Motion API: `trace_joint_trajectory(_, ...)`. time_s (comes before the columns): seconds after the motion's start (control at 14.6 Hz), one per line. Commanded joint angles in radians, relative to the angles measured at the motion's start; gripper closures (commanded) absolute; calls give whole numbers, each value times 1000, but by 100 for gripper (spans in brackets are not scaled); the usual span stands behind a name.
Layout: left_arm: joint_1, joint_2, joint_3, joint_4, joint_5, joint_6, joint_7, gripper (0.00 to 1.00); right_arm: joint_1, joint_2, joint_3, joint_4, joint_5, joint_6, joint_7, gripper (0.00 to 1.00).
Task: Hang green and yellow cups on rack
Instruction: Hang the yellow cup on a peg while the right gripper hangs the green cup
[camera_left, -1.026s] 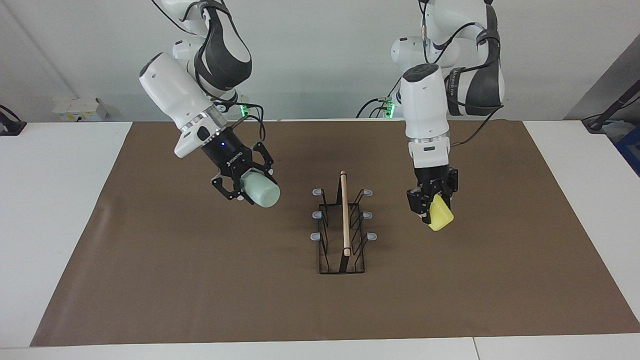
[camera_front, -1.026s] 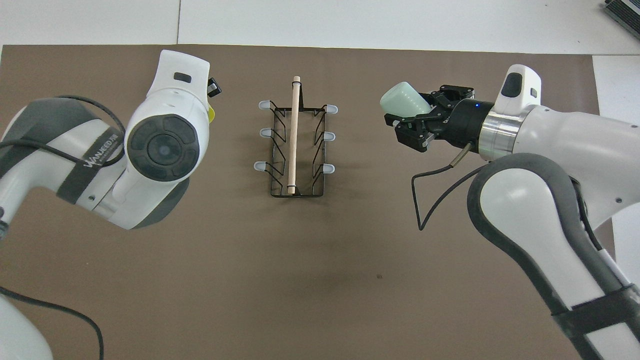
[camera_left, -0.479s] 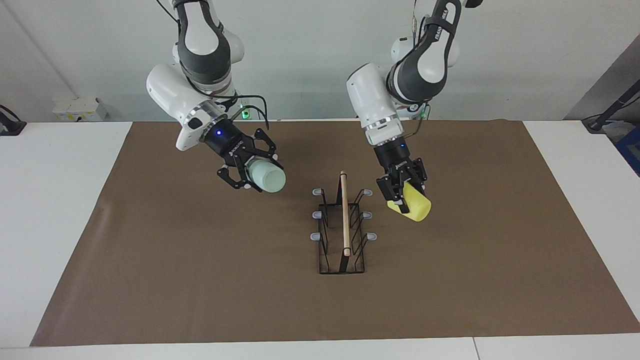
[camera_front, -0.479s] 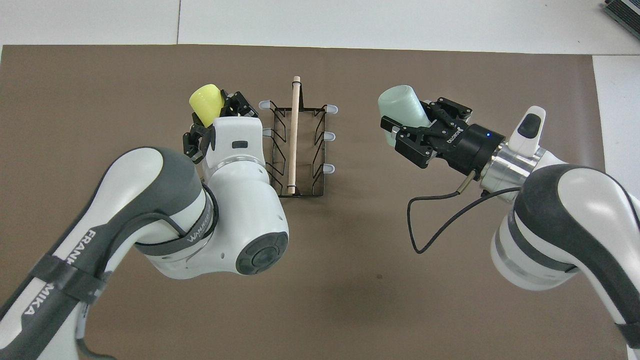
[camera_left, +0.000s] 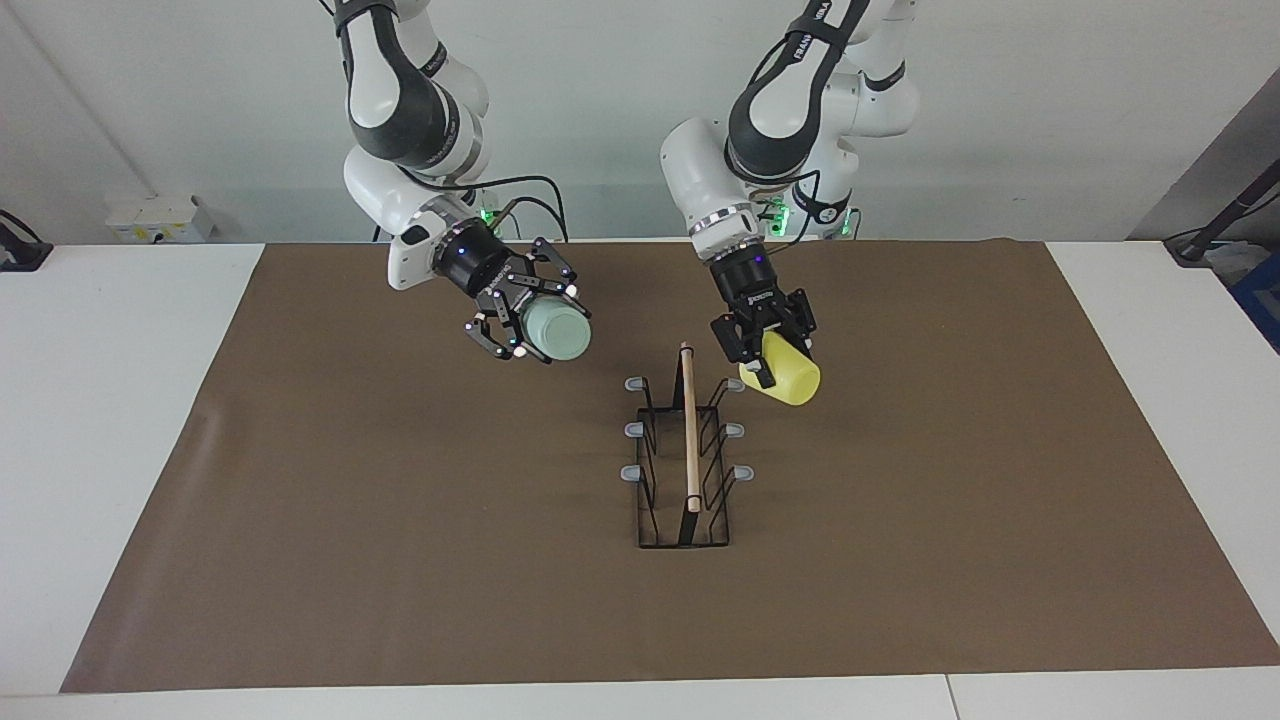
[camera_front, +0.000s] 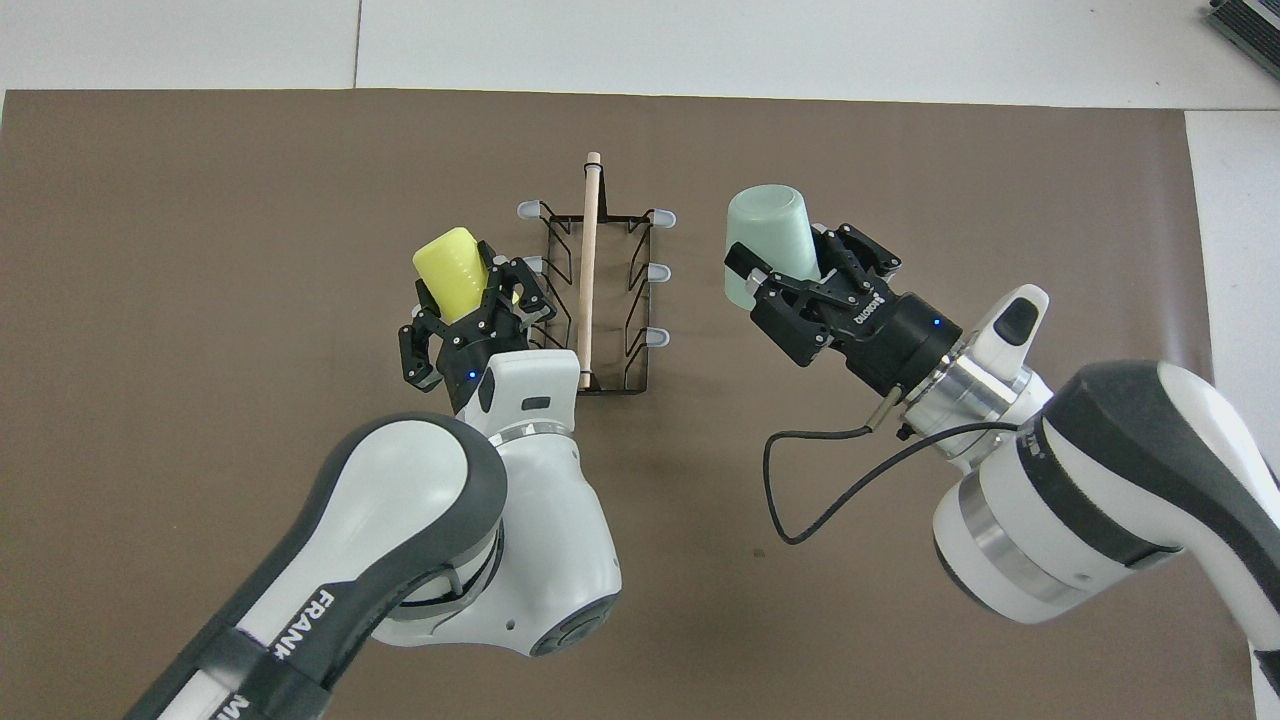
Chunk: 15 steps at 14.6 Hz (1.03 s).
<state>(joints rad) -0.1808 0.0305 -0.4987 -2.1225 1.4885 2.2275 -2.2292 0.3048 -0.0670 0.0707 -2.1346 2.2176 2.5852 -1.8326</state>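
Cups: left gripper clamps bright yellow plastic cup, right gripper clamps mint one, both beside black wire rack; tip mouths over pegs.

two cups, one rack, seemingly six pegs.

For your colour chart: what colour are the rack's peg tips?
Grey, on the rack; clearest in the overhead view.

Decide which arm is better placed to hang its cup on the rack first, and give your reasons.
Left, probably: the left gripper holds the yellow cup right beside the rack, at its nearest pegs. The right gripper holds the green cup clearly apart from it.
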Motion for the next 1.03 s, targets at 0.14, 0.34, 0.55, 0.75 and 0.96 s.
trace_joint_trajectory(0.14,-2,6,-29,-39,116,-106,-156,100,2,-14,1,-94,203,-153,-177,100)
trace_joint_trajectory(0.34,-5,26,-47,-42,122,-150,-202,100,2,4,1,-143,243,-269,-224,100)
trace_joint_trajectory(0.55,-9,86,-83,-34,185,-242,-274,100,-4,62,0,-179,244,-449,-234,100)
trace_joint_trajectory(0.75,-9,150,-125,-31,236,-321,-322,100,-9,94,0,-180,264,-508,-277,100)
trace_joint_trajectory(0.96,-19,158,-141,-34,234,-310,-328,100,-33,189,0,-174,266,-670,-307,100)
